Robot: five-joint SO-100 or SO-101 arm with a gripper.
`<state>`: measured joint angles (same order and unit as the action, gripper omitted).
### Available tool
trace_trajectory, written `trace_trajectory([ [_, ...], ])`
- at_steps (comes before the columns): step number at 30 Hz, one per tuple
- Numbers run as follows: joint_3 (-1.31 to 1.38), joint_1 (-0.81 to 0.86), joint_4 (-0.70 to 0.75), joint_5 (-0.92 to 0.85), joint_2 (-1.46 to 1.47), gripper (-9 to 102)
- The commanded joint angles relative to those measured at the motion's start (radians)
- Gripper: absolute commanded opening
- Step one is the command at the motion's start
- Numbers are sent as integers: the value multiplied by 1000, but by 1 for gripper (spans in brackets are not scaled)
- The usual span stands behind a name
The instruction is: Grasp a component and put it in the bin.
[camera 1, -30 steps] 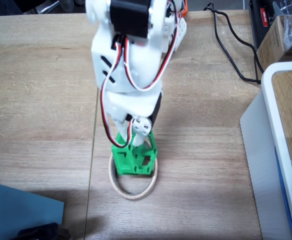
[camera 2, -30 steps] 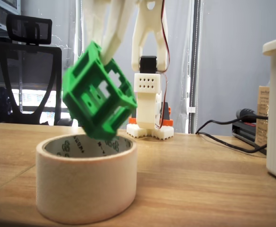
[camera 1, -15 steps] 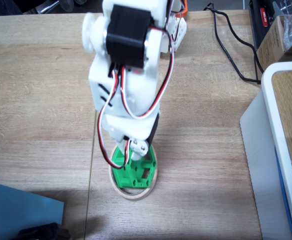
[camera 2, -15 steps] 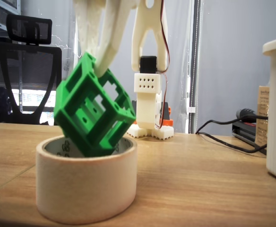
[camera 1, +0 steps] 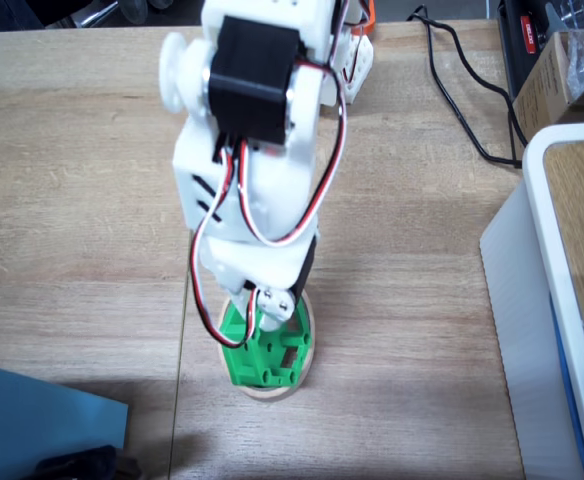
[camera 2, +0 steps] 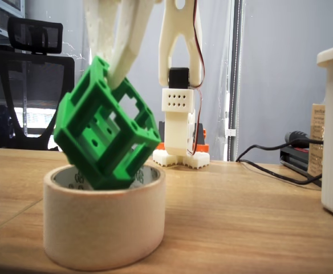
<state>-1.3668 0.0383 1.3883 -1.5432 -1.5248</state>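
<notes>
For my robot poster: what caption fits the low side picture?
Gripper lowers tilted green component into tape ring bin.

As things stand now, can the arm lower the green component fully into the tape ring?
Probably yes. The claw holds the green component tilted, its lowest corner already inside the tape ring, and nothing else blocks the opening.

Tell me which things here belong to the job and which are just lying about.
Part of the job:
green component, held tilted by the gripper
tape ring serving as the bin

Lying about:
black cable
white-edged box
blue sheet
office chair
</notes>
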Motion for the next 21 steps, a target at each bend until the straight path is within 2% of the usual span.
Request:
trace_trajectory([
  [1,66,5,2,5,-18,2],
  [12,66,6,9,3,-18,12],
  [21,86,8,-2,3,-51,13],
])
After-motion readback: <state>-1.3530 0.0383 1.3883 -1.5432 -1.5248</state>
